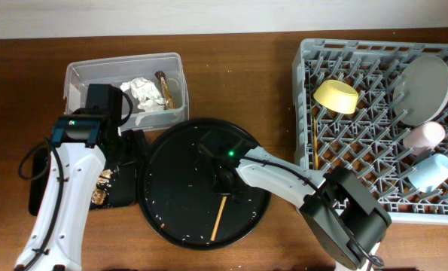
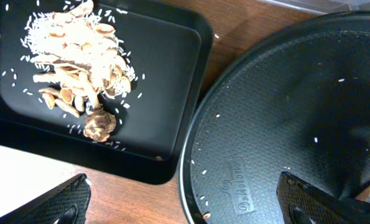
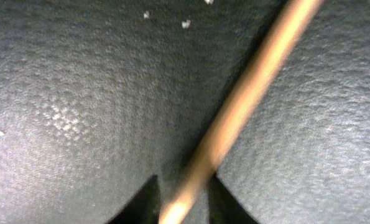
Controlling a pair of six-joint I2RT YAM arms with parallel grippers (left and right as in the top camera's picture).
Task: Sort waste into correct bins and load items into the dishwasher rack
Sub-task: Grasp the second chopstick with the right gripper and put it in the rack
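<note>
Right gripper low over round tray, fingers narrowly straddling last chopstick at tray's 5 o'clock, not clamped. Other chopstick racked. Left gripper wide, idle.

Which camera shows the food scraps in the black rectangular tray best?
The left wrist view: the food scraps fill its upper left, with rice grains and shreds distinct on the black rectangular tray. Overhead, only a small patch shows beside the left arm. The right wrist view shows none.
</note>
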